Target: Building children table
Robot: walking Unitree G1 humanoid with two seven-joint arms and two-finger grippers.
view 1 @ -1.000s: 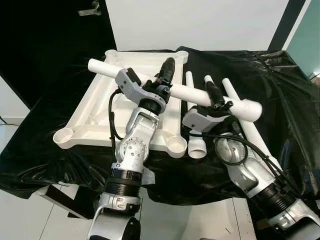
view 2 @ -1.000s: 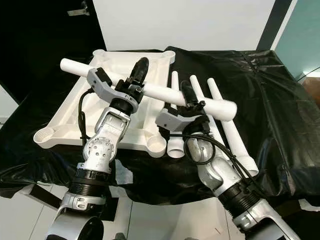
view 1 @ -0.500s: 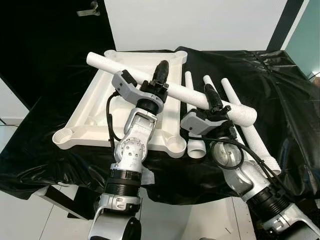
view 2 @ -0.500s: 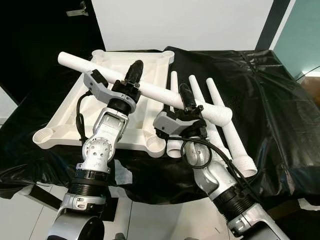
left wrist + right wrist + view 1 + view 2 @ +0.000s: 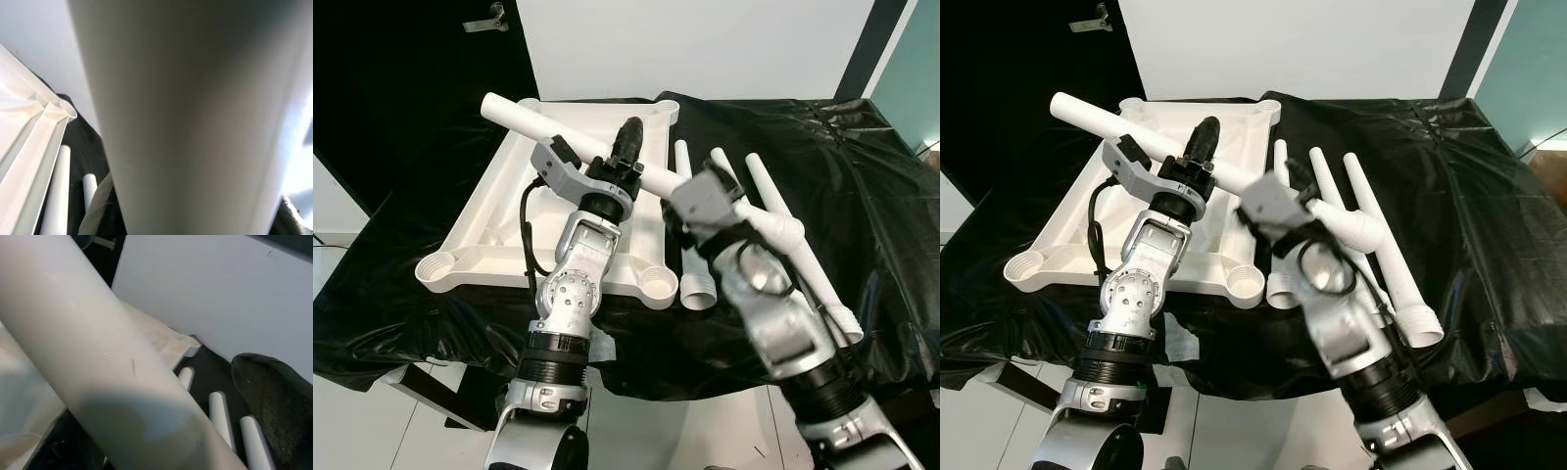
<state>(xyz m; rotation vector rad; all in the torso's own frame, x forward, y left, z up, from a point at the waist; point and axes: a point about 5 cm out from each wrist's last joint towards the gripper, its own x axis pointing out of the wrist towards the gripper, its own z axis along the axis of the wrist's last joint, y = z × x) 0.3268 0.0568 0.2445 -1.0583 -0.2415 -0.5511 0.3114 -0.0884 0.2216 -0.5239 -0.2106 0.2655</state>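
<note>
- The left gripper (image 5: 625,147) is clamped on a long white table leg (image 5: 524,116), holding it in the air above the upturned white tabletop (image 5: 499,211).
- The right gripper (image 5: 729,191) is at the same leg's lower end; whether its fingers are closed, I cannot tell.
- Three more legs (image 5: 690,245) lie side by side on the black-draped table (image 5: 862,176), just beside the tabletop.
- No readable writing anywhere.

Black-draped table (image 5: 862,147) bears tabletop (image 5: 499,211) and legs (image 5: 688,245).
</note>
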